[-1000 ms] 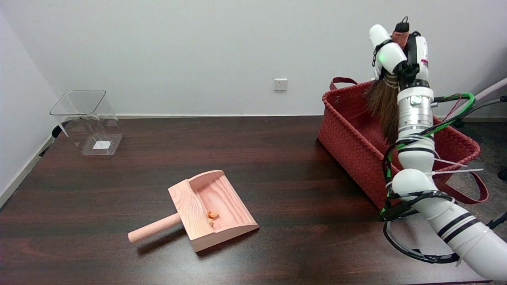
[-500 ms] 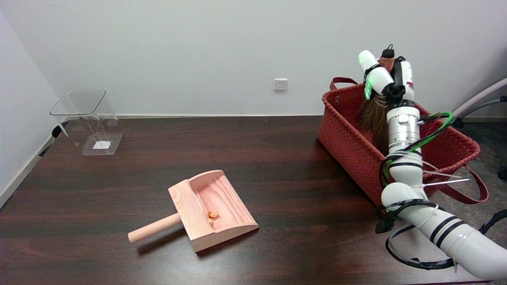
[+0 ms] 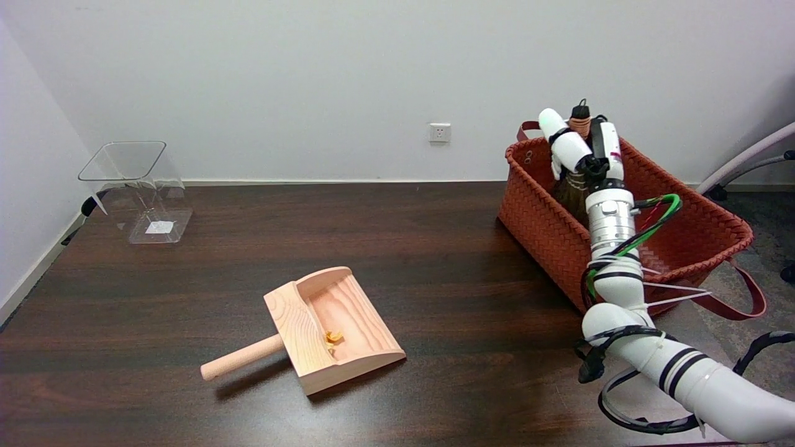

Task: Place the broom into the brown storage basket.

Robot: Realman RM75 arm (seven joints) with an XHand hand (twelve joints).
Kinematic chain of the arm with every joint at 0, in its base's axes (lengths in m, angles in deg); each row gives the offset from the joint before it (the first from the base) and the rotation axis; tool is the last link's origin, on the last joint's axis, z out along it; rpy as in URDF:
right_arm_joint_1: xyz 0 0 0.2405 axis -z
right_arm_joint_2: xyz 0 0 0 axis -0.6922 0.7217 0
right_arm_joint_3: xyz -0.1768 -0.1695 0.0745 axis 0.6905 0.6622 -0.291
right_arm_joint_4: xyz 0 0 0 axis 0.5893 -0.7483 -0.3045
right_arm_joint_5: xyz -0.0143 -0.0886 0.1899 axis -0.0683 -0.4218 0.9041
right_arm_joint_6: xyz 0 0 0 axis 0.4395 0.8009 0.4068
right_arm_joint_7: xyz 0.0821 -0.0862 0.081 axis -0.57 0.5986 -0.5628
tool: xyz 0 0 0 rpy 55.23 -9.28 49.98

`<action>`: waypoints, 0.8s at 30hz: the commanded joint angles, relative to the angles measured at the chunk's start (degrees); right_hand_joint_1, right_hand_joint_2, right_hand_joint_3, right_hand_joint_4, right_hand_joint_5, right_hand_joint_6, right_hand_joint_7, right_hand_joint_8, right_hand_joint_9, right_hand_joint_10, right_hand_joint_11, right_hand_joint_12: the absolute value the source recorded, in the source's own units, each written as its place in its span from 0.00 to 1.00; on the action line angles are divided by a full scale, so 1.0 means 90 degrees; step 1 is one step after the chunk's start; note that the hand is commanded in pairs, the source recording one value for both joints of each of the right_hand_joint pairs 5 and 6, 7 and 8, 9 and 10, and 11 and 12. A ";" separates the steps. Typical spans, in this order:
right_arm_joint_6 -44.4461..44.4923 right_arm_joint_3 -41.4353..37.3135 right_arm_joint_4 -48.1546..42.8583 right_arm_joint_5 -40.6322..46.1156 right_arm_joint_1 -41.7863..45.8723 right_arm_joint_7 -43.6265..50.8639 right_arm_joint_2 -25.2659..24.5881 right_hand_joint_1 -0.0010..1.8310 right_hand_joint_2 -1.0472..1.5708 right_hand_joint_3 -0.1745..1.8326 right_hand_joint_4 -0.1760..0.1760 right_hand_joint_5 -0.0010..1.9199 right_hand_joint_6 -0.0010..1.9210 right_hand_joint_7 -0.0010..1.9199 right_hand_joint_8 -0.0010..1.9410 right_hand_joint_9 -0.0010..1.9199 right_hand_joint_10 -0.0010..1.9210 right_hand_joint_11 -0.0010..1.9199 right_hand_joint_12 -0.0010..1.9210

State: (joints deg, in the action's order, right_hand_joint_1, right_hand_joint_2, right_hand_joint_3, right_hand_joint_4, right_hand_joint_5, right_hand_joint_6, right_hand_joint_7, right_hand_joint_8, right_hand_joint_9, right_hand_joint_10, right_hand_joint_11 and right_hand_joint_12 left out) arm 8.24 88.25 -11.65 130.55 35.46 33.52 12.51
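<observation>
My right hand (image 3: 581, 148) grips the small broom (image 3: 570, 192) by its handle, holding it upright. The handle's dark tip sticks out above the fingers. The broom's brown bristles hang down inside the brown woven storage basket (image 3: 546, 220), at its left end, and the forearm hides most of them. I cannot tell whether the bristles touch the basket's floor. The basket stands at the table's far right corner, with strap handles at both ends.
A pale wooden dustpan (image 3: 323, 326) with a few orange crumbs in it lies near the table's middle, its handle pointing to the lower left. A clear plastic bin (image 3: 138, 189) leans at the far left of the table. A wall socket (image 3: 439, 132) is on the back wall.
My right hand has come down and a little to the left with the broom. The bristles have sunk from above the basket's rim to inside it.
</observation>
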 commanded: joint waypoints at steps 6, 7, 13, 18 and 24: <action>-0.0048 0.0111 -0.0528 -0.0254 0.0198 0.0521 -0.0092 0.47 0.74 0.11 0.50 0.46 0.46 0.77 0.76 0.46 0.46 0.46 0.46; -0.0126 0.0059 -0.0642 -0.0236 0.0234 0.0651 -0.0084 0.46 0.73 0.09 0.50 0.42 0.42 0.73 0.73 0.42 0.42 0.42 0.42; -0.0746 -0.0430 -0.1317 -0.0234 0.0618 0.1194 -0.0083 0.49 0.69 0.04 0.50 0.16 0.16 0.43 0.43 0.16 0.16 0.16 0.16; -0.0950 -0.0740 -0.1868 -0.0234 0.0907 0.1967 -0.0117 0.49 0.66 0.00 0.50 0.08 0.08 0.23 0.23 0.08 0.08 0.08 0.08; -0.0810 -0.0947 -0.2509 -0.0200 0.1210 0.2433 -0.0144 0.45 0.66 0.00 0.50 0.00 0.00 0.16 0.15 0.00 0.00 0.00 0.00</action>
State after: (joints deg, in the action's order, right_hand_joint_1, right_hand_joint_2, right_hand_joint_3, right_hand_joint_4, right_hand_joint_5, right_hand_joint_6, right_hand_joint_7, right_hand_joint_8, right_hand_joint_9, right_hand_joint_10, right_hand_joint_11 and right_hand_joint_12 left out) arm 4.42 85.92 -20.73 128.60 39.54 42.56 11.71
